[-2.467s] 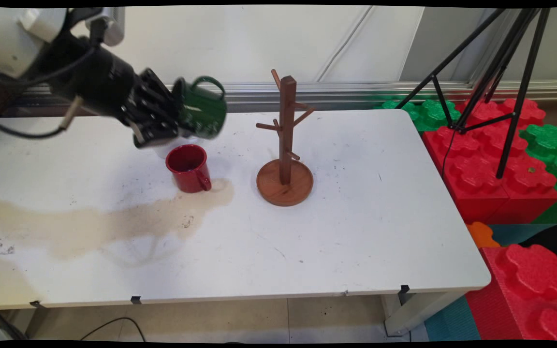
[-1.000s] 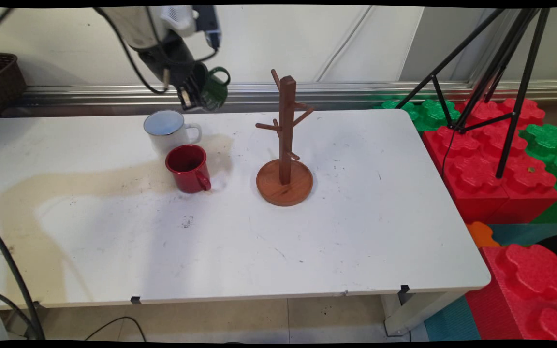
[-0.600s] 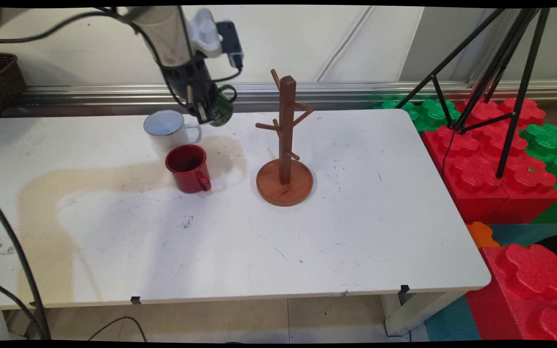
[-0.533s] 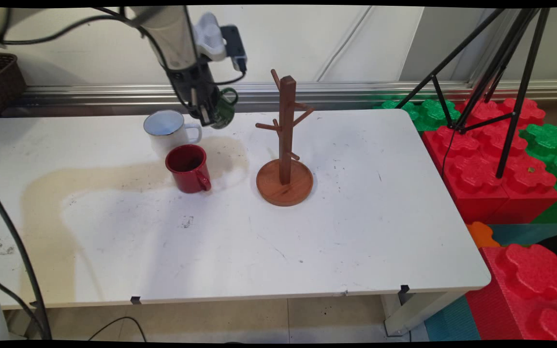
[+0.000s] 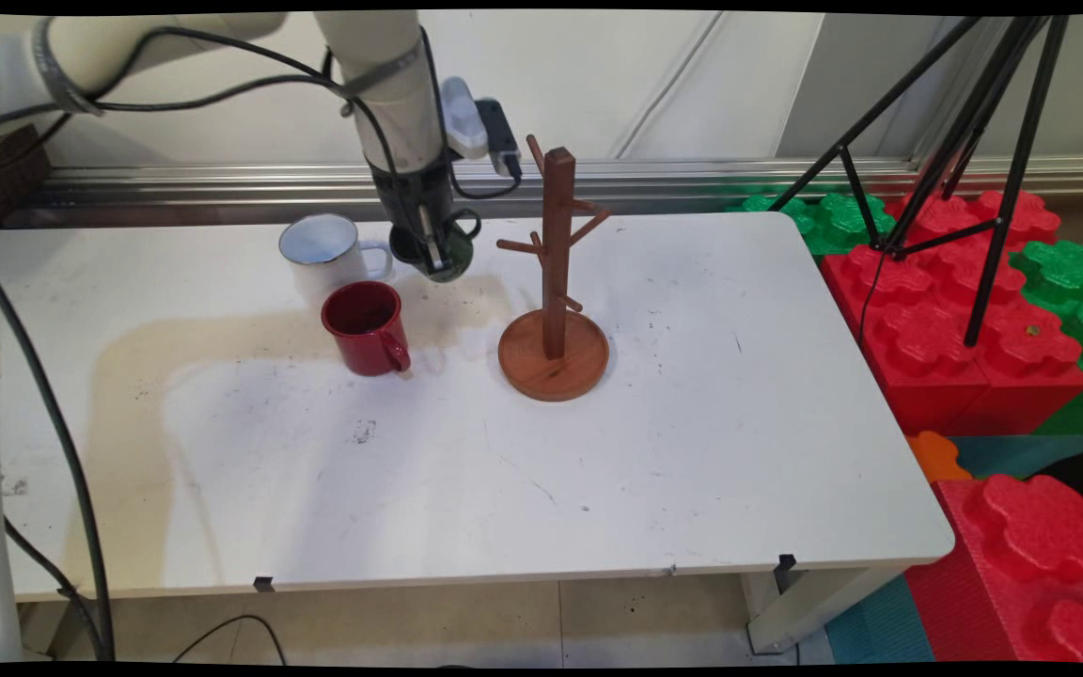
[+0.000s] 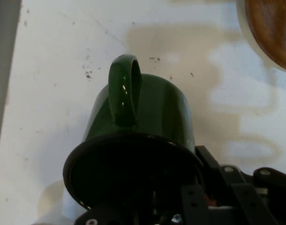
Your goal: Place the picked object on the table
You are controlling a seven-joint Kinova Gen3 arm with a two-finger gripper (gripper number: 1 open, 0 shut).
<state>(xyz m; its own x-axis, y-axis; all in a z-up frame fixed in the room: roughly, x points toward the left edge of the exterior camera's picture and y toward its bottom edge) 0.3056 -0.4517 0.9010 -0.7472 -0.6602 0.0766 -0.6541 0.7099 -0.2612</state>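
Three mugs show in the main view: a white mug (image 5: 323,247) and a red mug (image 5: 366,326) standing upright on the tabletop (image 5: 673,451), close together, and a green mug (image 5: 452,252) carried in the gripper (image 5: 435,256) just to the right of the white one. The gripper is closed on the green mug at its rim, holding it clear of the tabletop with its handle toward the rack (image 5: 555,282). The wooden rack stands to the right of the gripper, near but apart, with its pegs reaching out at several heights; the lowest left peg points toward the green mug. A brownish shadow (image 5: 250,329) spreads over the tabletop beneath and left of the mugs. Black cables (image 5: 53,442) hang from the arm along the left side. Off the tabletop's right edge lie red and green blocks (image 5: 955,310) and a black tripod (image 5: 983,169).

The hand view shows the green mug (image 6: 143,122) from its mouth end, handle uppermost, the black rim (image 6: 133,173) near the linkage, and an arc of the rack's round base (image 6: 272,30) at top right. How deep the fingers sit on the rim is hidden there
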